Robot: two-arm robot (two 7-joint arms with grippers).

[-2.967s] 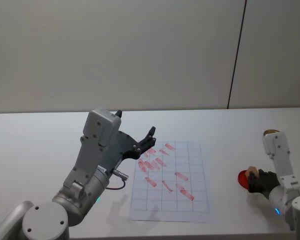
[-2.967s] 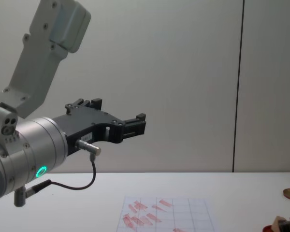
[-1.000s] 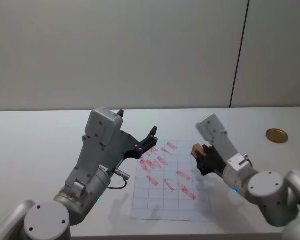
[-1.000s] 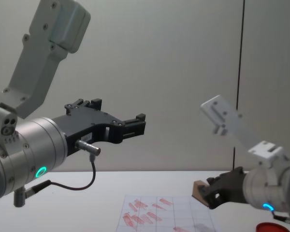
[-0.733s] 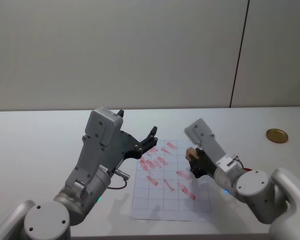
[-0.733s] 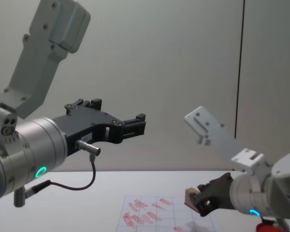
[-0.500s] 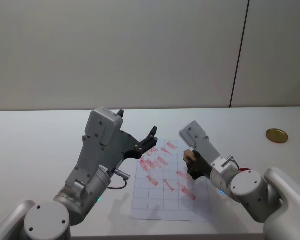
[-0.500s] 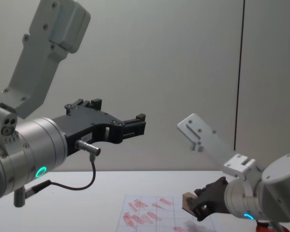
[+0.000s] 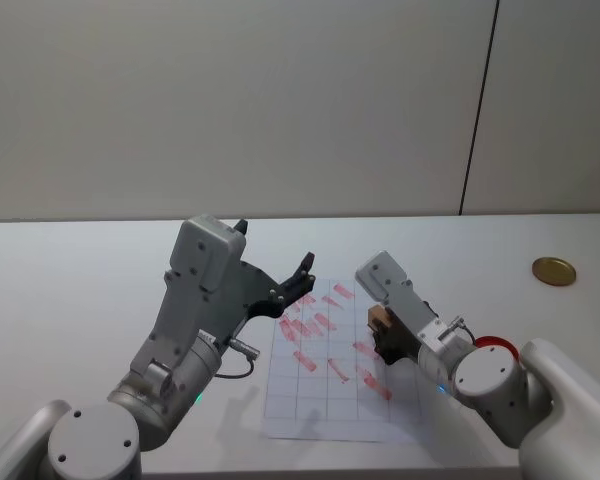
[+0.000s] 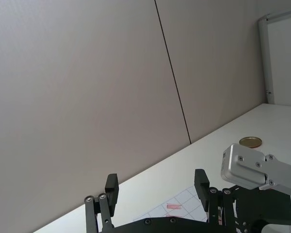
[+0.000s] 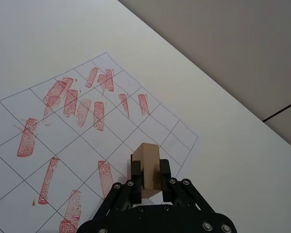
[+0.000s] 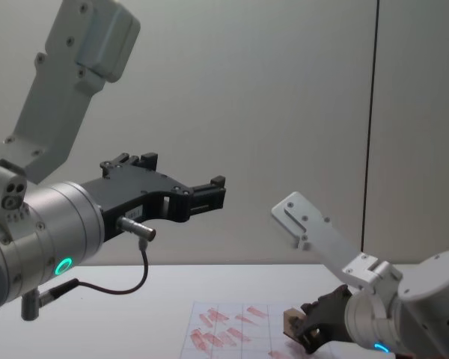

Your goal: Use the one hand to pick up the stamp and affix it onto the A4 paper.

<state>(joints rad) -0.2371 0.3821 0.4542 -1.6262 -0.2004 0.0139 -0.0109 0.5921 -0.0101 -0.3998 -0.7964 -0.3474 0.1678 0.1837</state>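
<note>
Head view: right gripper (image 9: 383,338) is clamped on the stamp (image 9: 379,317), low over the A4 paper's (image 9: 330,405) right half. Right wrist view: stamp pinched tight, red marks (image 11: 105,177) just beside it. Chest view: stamp nearly at the sheet. Left wrist view: left gripper (image 10: 156,187) wide open, raised.

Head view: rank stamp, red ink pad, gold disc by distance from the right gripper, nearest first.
1. stamp: held in the right gripper, over the A4 paper.
2. red ink pad: off to the gripper's right, partly hidden.
3. gold disc: far right, farther back.
</note>
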